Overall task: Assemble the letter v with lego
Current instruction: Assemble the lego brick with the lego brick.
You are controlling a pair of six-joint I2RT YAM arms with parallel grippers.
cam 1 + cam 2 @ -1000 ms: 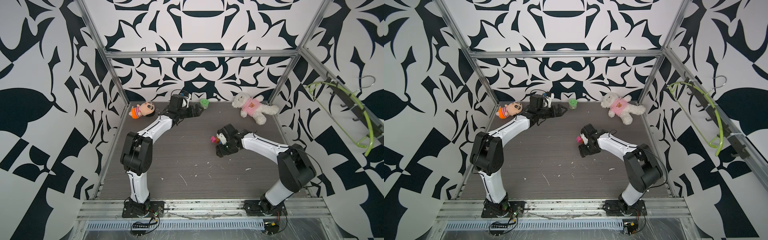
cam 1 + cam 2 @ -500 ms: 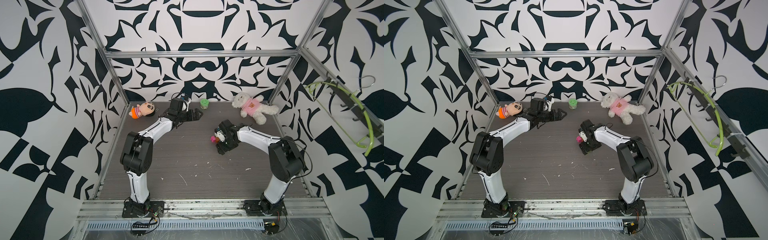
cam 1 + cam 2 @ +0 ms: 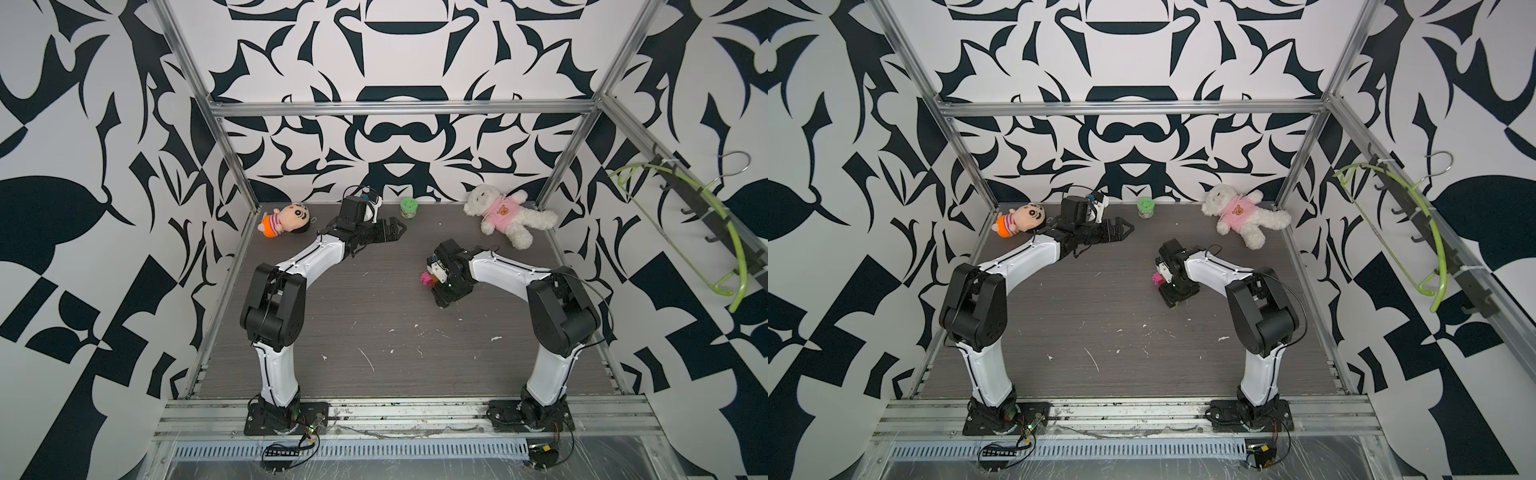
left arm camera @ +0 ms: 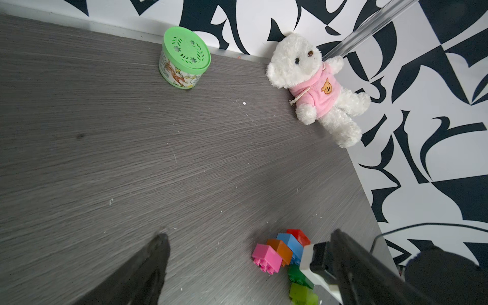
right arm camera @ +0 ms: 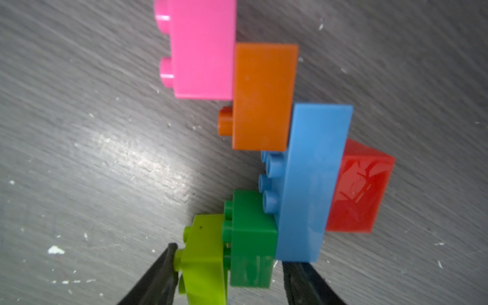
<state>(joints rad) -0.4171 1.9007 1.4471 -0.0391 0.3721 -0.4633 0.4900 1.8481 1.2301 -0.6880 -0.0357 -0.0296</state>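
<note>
The lego lies joined as the letter v (image 5: 311,184) on the dark table, right of centre. One arm is the pink brick (image 5: 203,50) and the orange-brown brick (image 5: 264,95). The other is the dark green brick (image 5: 250,237) and the tilted lime brick (image 5: 203,258). The blue brick (image 5: 314,184) and the red brick (image 5: 361,190) form the corner. My right gripper (image 5: 227,256) is closed round the lime and green bricks, one finger on the lime studs. In both top views pink (image 3: 425,279) (image 3: 1157,278) peeks out beside it. My left gripper (image 3: 401,227) (image 4: 249,233) hovers open and empty near the back.
A green-lidded tin (image 3: 408,206) (image 4: 184,58) stands by the back wall. A white teddy in a pink shirt (image 3: 507,216) (image 4: 314,87) lies at the back right. A boy doll (image 3: 284,219) lies at the back left. Metal frame posts line the table edges.
The right arm's elbow has swung inward and its wrist has turned over the bricks. Its jaws have narrowed onto the lime and green bricks. The left arm has barely moved.
</note>
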